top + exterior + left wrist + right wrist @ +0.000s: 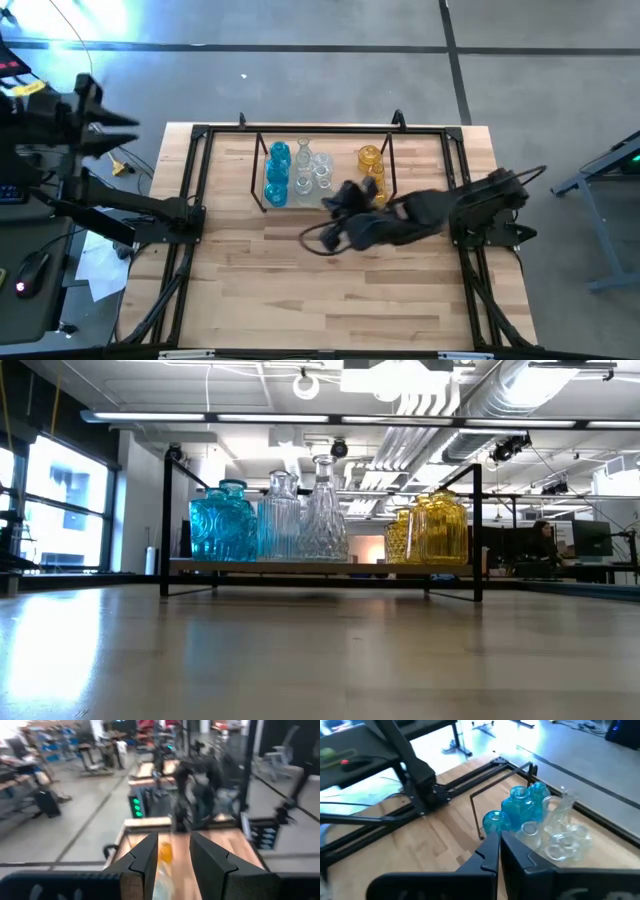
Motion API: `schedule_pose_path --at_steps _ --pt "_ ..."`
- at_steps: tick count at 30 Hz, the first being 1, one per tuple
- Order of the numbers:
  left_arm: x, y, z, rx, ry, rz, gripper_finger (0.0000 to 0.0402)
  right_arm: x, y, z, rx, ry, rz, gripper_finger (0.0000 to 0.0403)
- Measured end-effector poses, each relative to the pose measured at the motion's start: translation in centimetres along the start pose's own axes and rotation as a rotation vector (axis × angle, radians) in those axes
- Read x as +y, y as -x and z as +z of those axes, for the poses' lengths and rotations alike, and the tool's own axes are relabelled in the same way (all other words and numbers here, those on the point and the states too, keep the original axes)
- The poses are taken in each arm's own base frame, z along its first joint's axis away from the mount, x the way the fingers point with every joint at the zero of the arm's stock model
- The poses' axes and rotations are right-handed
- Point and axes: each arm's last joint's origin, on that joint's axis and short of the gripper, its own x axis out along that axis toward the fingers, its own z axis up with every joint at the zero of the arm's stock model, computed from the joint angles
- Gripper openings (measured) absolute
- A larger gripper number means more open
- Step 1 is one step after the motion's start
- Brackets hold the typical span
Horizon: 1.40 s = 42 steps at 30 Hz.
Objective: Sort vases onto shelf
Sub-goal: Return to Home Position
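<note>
Vases (320,525) on shelf (300,567), blue, clear, amber | right gripper (500,840) hovers just before them, fingers nearly closed, empty | left gripper (172,837) at left side, fingers parted, empty | we judge right arm's retreat should clear amber vases (370,160), passing above them.

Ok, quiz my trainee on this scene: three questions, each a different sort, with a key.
1. True or false: the right pincer holds a vase.
2. Which colour fills the shelf's middle? A blue, B clear, C yellow.
3. Which arm reaches over the table?
Key: 1 false, the right pincer is shut and empty. 2 B, the clear vases. 3 the right arm.
</note>
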Motion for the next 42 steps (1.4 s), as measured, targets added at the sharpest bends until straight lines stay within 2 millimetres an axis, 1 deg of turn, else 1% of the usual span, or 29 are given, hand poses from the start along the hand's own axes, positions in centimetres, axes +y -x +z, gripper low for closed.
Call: schedule_pose_path --at_steps 3,4,6,10,13,15,16,18,20,25,27,30,32,35,37,40,42 --pt "-0.3 1.6 -1.2 0.043 0.032 -0.031 0.0101 -1.0 4.6 1.9 -0.016 0.012 0.043 0.0" --pt "-0.4 2.0 -1.5 0.062 0.045 -0.02 0.0101 -1.4 6.3 2.3 -0.038 0.021 0.045 0.0" --pt "-0.4 3.1 -2.0 0.037 0.073 0.025 0.0101 -2.2 9.5 3.3 -0.113 0.028 0.038 0.0" --pt "-0.7 6.2 -3.9 0.005 0.108 0.093 0.0101 -3.9 15.4 4.1 -0.243 0.049 0.038 0.0" --pt "-0.9 8.1 -6.0 -0.01 0.184 0.158 0.0101 -5.3 19.0 4.2 -0.305 0.001 0.08 0.0" --pt "-1.2 9.0 -7.4 -0.005 0.216 0.184 0.0101 -6.4 20.9 4.1 -0.291 0.01 0.155 0.0" --pt "-1.4 9.3 -8.1 -0.006 0.238 0.204 0.0101 -6.9 21.5 3.9 -0.286 0.009 0.179 0.0" --pt "-1.8 9.8 -10.0 0.016 0.267 0.22 0.0101 -7.5 22.4 3.3 -0.269 0.014 0.214 0.0" --pt "-2.3 9.8 -11.8 0.034 0.28 0.232 0.0101 -8.1 22.8 2.3 -0.236 0.058 0.229 0.0" --pt "-3.4 8.9 -17.2 0.12 0.397 0.212 0.0101 -10.0 23.3 0.2 -0.166 -0.014 0.214 0.0" --pt "-3.8 8.2 -19.3 0.149 0.45 0.192 0.0101 -9.8 23.3 -0.8 -0.19 -0.062 0.207 0.0" --pt "-4.5 7.1 -21.9 0.2 0.483 0.163 0.0101 -9.4 23.2 -2.4 -0.268 -0.039 0.195 0.0" --pt "-4.8 6.5 -23.4 0.223 0.488 0.166 0.0101 -9.7 23.3 -3.4 -0.322 -0.048 0.197 0.0" --pt "-5.2 5.9 -25.1 0.229 0.496 0.169 0.0101 -9.9 23.4 -5.6 -0.385 -0.08 0.234 0.0" --pt "-5.2 5.4 -25.7 0.233 0.506 0.185 0.0101 -10.3 23.3 -7.2 -0.412 -0.109 0.273 0.0" --pt "-5.1 4.6 -26.2 0.279 0.504 0.295 0.0101 -11.3 22.6 -9.6 -0.394 -0.197 0.324 0.0" --pt "-4.9 3.6 -26.3 0.266 0.491 0.37 0.0101 -11.8 21.7 -11.3 -0.387 -0.243 0.336 0.0"
